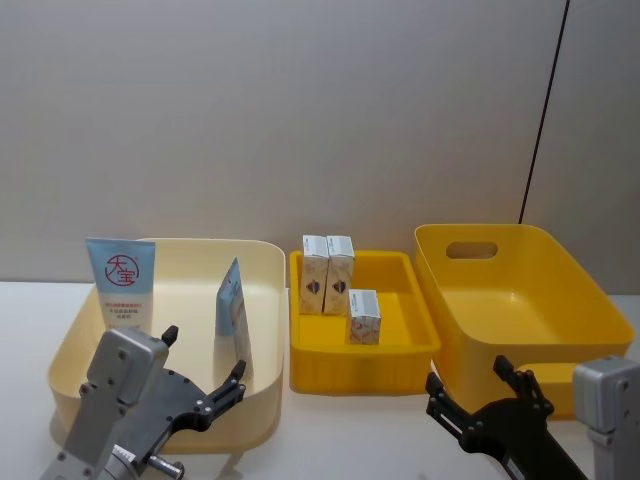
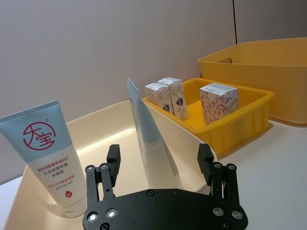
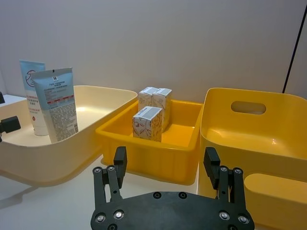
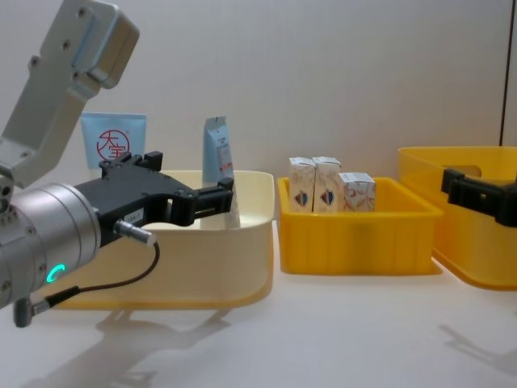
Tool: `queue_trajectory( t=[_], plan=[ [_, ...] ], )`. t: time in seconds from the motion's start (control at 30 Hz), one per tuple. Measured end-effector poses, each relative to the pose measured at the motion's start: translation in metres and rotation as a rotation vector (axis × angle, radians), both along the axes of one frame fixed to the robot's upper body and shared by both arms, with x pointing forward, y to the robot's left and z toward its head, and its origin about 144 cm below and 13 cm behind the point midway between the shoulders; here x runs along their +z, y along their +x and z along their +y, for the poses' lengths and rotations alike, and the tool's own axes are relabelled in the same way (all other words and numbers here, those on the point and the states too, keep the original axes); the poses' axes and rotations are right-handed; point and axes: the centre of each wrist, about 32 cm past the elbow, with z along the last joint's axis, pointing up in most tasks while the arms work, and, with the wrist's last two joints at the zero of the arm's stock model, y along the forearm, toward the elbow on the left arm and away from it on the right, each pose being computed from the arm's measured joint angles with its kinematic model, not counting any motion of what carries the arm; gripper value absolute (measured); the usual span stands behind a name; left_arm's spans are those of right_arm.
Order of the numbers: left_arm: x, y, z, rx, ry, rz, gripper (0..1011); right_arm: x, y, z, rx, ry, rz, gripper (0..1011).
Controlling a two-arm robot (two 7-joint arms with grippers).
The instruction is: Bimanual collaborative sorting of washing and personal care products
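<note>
Bins take up most of the space ahead of both arms. A cream bin (image 4: 212, 260) sits right against the left jaws, a deep yellow bin (image 1: 530, 300) just beyond the right jaws, and a shallow yellow bin (image 4: 355, 238) ahead of the gap between them. Both pairs of jaws are spread wide with nothing in them. The left pair hangs at the cream bin's near wall, the right low over the counter (image 4: 323, 339).

Two tubes stand in the cream bin. The logo tube (image 1: 121, 280) is off to the outer side of the left jaws, and the printed tube (image 1: 233, 310) is straight ahead of them, thin edge on. Three cartons (image 1: 364, 315) stand in the shallow bin, well beyond either pair.

The printed tube looks like the next pick. I'd want the left jaws lowered inside the wall and turned to meet its flat faces. A squeeze on the firmer lower body should do, then a straight lift so the rim and the logo tube aren't knocked.

The counter is plain white and bare around the bins. Behind is a blank grey wall (image 1: 300, 100) with a dark seam (image 1: 540, 130) running down it.
</note>
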Motion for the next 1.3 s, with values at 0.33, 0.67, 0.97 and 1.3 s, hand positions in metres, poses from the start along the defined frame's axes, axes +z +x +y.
queue_trajectory(
  t=[0.33,0.67,0.97,1.3],
  plan=[
    [0.0000,0.0000,0.0000,0.000,0.000,0.000,1003,0.0000,0.0000,0.0000,0.000,0.000,0.000,1000],
    [0.0000,0.0000,0.0000,0.000,0.000,0.000,1004,0.0000,0.0000,0.0000,0.000,0.000,0.000,1000],
    [0.0000,0.0000,0.0000,0.000,0.000,0.000,1003,0.0000,0.0000,0.0000,0.000,0.000,0.000,1000],
    [0.0000,0.0000,0.0000,0.000,0.000,0.000,1003,0.0051,0.0061,0.0050,0.006,-0.020,-0.008,1000]
  ],
)
